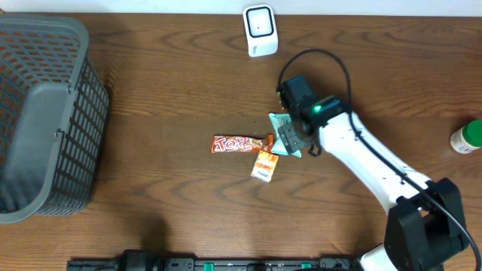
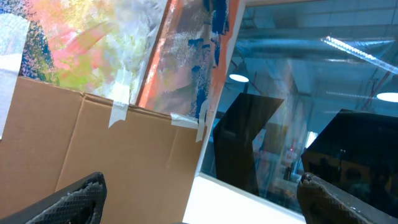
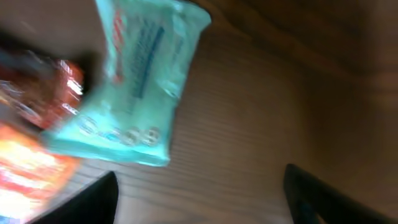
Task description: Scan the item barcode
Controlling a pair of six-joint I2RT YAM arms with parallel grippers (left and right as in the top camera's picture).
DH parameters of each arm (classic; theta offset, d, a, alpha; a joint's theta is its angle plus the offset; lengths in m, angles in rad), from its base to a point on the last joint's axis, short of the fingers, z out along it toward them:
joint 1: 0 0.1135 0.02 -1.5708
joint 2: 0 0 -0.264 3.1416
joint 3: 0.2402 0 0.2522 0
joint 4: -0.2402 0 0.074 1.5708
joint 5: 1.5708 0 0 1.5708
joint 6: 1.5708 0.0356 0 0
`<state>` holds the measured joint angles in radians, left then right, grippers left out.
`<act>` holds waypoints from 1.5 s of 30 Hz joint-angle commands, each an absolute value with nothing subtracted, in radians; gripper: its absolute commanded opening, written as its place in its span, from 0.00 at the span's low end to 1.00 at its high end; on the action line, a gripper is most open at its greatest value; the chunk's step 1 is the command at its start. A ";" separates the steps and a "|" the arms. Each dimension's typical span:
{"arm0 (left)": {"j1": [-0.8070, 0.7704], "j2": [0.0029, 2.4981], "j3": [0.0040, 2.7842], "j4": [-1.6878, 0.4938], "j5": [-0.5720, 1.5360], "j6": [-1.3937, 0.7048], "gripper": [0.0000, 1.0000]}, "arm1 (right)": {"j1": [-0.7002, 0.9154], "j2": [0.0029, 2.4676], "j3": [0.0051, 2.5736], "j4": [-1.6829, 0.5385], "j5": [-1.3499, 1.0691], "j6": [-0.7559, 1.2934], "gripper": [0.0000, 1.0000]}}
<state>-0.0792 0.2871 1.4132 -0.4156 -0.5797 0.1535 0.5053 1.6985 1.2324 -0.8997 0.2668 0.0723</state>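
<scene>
Overhead, the wooden table is filling the view, and a grey slatted basket is sitting at its left edge, reaching up into the far left corner. The white right arm is stretching from the near right corner toward the middle of the table, with a black cable looping over it. A white scanner is standing at the far edge, a little right of centre.

Three wrapped items are lying together in the middle of the table. A red candy bar is lying crosswise. The teal packet is lying flat at the bar's right end, partly hidden by the arm's head, and well apart from the scanner. An orange sachet is lying just nearer than the other two, touching them or nearly so. A green-capped bottle is standing at the right edge.

The right gripper is hovering over the teal packet. On the right wrist view, which is blurring, its jaws are standing wide apart with bare wood between them, and the packet is lying just beyond the fingertips, not gripped.

The left gripper is pointing away from the table at cardboard and a window, its jaws spreading wide and holding nothing.
</scene>
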 commanded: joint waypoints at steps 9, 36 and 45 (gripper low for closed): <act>-0.074 0.281 1.411 -0.411 -0.588 0.148 0.98 | 0.608 1.698 1.121 -0.898 0.371 -0.092 0.99; -0.074 0.281 1.411 -0.411 -0.588 0.148 0.98 | 0.675 1.802 0.901 -0.373 0.466 -0.219 0.61; -0.074 0.281 1.411 -0.412 -0.588 0.148 0.98 | 0.677 1.871 0.907 -0.310 0.480 -0.216 0.01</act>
<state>-0.0792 0.2871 1.4128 -0.4152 -0.5797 0.1535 0.6777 1.8332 0.9230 -0.2939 0.5312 -0.2398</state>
